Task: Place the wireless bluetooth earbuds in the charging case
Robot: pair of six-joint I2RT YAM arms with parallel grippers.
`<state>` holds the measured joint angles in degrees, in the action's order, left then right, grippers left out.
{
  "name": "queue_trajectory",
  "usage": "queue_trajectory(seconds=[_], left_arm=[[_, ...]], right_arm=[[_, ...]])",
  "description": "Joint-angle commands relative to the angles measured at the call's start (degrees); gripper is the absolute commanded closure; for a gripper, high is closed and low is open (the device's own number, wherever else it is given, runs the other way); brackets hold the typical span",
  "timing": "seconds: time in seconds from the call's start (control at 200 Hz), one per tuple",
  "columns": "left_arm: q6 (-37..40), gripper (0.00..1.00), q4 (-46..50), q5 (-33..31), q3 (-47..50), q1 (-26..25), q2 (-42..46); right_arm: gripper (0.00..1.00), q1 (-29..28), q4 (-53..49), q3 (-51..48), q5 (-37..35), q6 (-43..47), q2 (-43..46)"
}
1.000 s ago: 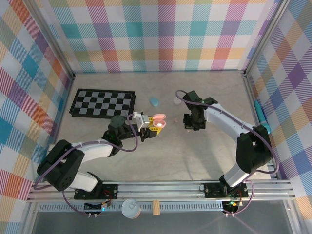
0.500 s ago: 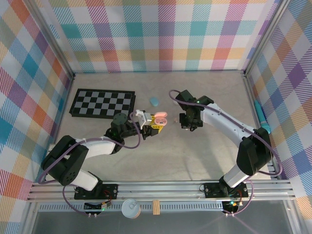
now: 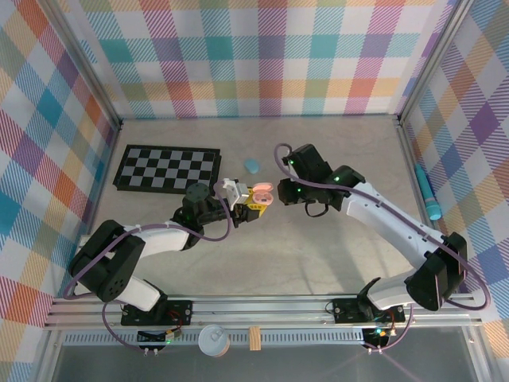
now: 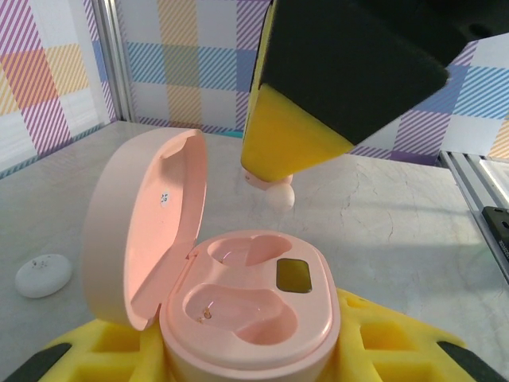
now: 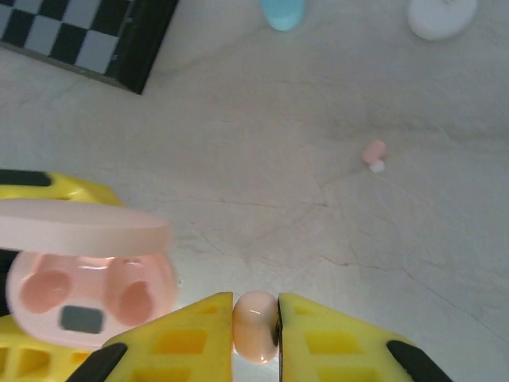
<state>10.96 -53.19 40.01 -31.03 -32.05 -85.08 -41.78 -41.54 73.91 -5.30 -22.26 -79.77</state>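
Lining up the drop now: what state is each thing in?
Pink case: lid open, both wells empty, gripped by left claw.
Held pink earbud: pinched in right claw, not yet in the case.
Other pink earbud: loose on the table.
White case: shut.
Blue case: shut.

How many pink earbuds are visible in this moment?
2. The held earbud is pinched in the right gripper near the pink case, whose lid is open. The loose earbud lies on the table. Others may be hidden.
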Motion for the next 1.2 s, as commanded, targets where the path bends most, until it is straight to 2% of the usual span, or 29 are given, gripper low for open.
queue_trajectory(seconds=[0.0,0.385,0.865,1.195], left_arm=[[1.3,0.71,0.2,1.7,-1.7,0.5,-0.1],[1.9,0.71,1.3,2.0,-1.6,0.5,0.8],[2.6,0.72,2.1,1.9,-1.3,0.5,1.5],[2.2,0.72,1.9,1.7,-1.2,0.5,2.6]], right_arm=[[0.81,-1.8,3.0,0.5,-0.1,4.2,0.1],[0.81,-3.9,4.2,2.0,-1.3,6.8,-2.6],[0.82,-4.4,6.9,0.9,0.3,7.4,-3.7],[0.78,-4.4,8.0,-1.1,2.3,8.2,-4.2]])
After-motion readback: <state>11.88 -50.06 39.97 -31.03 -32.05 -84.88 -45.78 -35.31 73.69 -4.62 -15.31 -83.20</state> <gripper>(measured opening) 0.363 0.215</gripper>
